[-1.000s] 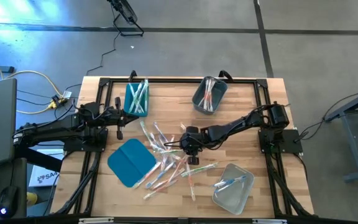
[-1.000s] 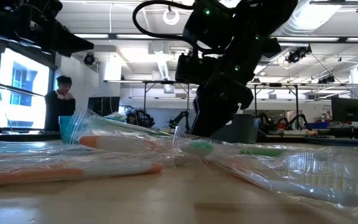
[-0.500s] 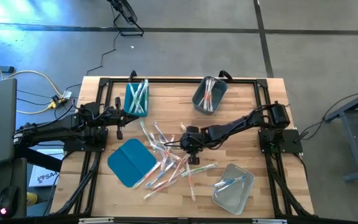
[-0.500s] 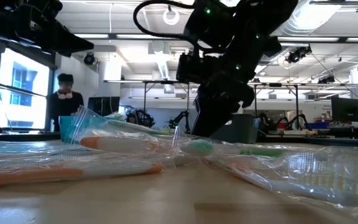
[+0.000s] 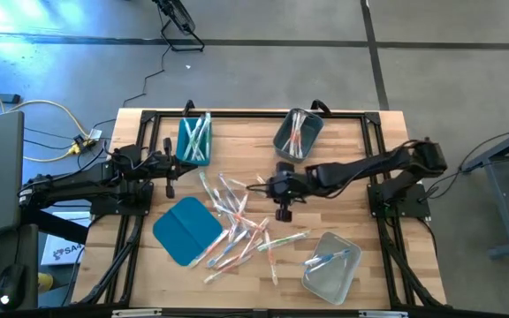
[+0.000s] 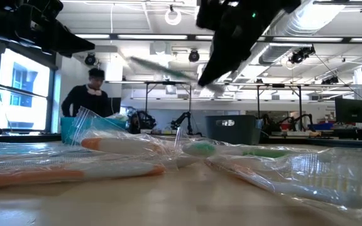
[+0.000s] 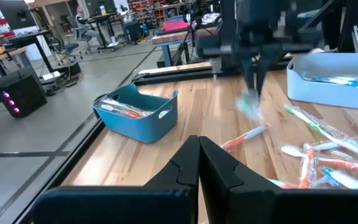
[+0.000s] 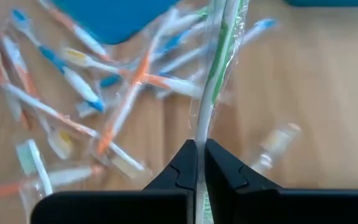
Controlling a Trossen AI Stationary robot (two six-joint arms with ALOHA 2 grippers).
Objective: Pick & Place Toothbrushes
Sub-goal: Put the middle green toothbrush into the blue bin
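Observation:
A heap of wrapped toothbrushes [image 5: 235,225] with green, orange and blue parts lies mid-table, also in the right wrist view [image 8: 104,93]. My right gripper [image 5: 270,188] hangs above the heap's far side, shut on a green-and-white toothbrush [image 8: 219,62], which also shows blurred in the low view [image 6: 162,69]. My left gripper [image 5: 168,172] waits shut at the table's left, its fingers [image 7: 199,163] holding nothing. My right gripper pinches one end of the wrapped green toothbrush [image 8: 202,132] between its two fingers. The fingers slant down from the table's right and lie along the brush. The brush sticks out past the fingertips toward the table's left [image 5: 254,187], lifted clear of the heap.
A teal bin [image 5: 194,139] and a grey bin [image 5: 297,134], each with brushes inside, stand at the far edge. A clear bin [image 5: 331,262] holding a few brushes sits at the near right. A flat teal lid [image 5: 186,230] lies left of the heap. A person [image 6: 93,94] stands beyond the table.
My right gripper has risen from the heap and gone a little toward the far edge, carrying the green toothbrush, which is now lifted clear of the other brushes. The heap itself has stayed where it was.

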